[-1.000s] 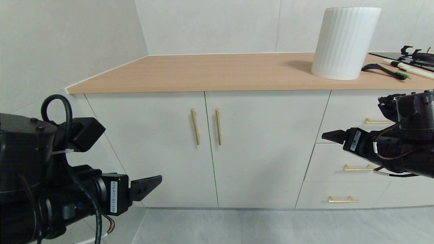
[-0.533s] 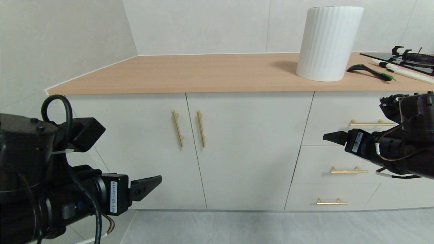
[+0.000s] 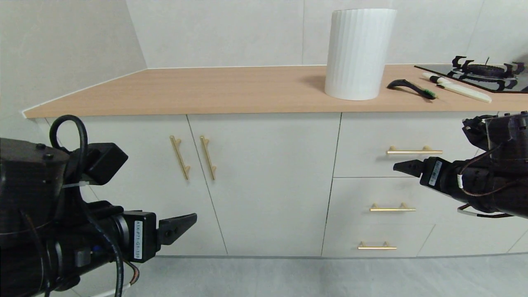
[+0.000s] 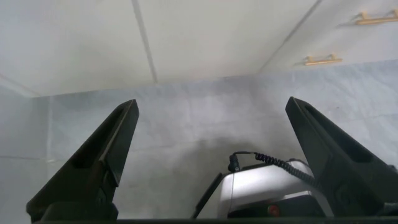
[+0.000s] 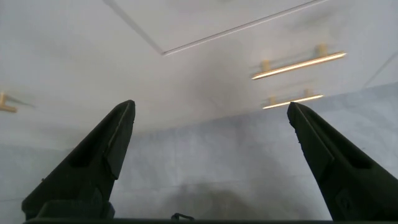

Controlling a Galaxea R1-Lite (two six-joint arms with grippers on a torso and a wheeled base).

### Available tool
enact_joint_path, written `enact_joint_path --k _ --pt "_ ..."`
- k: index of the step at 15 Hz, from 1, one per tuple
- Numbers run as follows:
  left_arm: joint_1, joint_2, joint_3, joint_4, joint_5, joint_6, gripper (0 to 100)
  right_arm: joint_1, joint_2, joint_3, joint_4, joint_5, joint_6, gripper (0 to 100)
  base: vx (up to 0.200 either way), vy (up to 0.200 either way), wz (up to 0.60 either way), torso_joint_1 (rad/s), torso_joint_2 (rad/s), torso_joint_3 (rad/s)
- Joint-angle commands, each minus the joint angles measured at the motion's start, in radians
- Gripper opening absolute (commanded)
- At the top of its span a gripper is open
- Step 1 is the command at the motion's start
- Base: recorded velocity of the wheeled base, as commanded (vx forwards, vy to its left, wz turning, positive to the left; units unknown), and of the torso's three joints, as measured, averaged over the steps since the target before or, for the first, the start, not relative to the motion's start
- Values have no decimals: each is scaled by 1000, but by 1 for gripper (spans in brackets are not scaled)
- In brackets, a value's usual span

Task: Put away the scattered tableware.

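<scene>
The right tool [image 3: 402, 166], spread open and empty, points at the white drawer fronts [image 3: 371, 132] below the wooden counter [image 3: 206, 88]. The left tool [image 3: 183, 225], also spread and empty, hangs lower, well to the left. A black-handled utensil with a green end [image 3: 410, 88] and a long cream-white utensil [image 3: 456, 91] lie on the counter right of the tall white ribbed cylinder [image 3: 358, 53], both slanting back-left to front-right. The right arm is nearer and, I judge, must rise.
</scene>
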Motion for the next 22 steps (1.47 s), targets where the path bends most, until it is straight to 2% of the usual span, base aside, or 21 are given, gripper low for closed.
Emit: enact_joint_path --k 1,4,10,13,14,15,17,18,20,22 --pt "0 0 0 0 0 -1 100 1 1 0 -1 0 -1 100 0 -200 0 2 2 2" --pt "0 0 0 0 0 -1 100 1 1 0 -1 0 1 100 0 -200 0 6 6 2" --pt "0 -16 0 0 0 -1 100 1 -31 21 -4 -24 -36 100 0 0 0 0 0 0" --pt "9 -31 -2 0 2 -1 100 1 -88 44 -4 -87 -64 100 0 0 0 0 0 0" --pt "32 -39 -2 0 14 1 100 1 -118 67 -6 -117 -90 100 0 0 0 0 0 0" --pt "57 -65 3 0 52 1 100 8 -167 115 -10 -158 -105 100 0 0 0 0 0 0" --pt "80 -119 24 0 101 9 100 22 -255 172 -12 -186 -139 100 0 0 0 0 0 0" --pt "126 -206 89 0 111 28 100 24 -387 241 -12 -187 -173 100 0 0 0 0 0 0" --pt "161 -370 213 0 117 32 100 19 -594 321 -10 -187 -252 100 0 0 0 0 0 0" --pt "215 -547 293 3 115 41 100 19 -795 370 8 -187 -341 100 0 0 0 0 0 0"
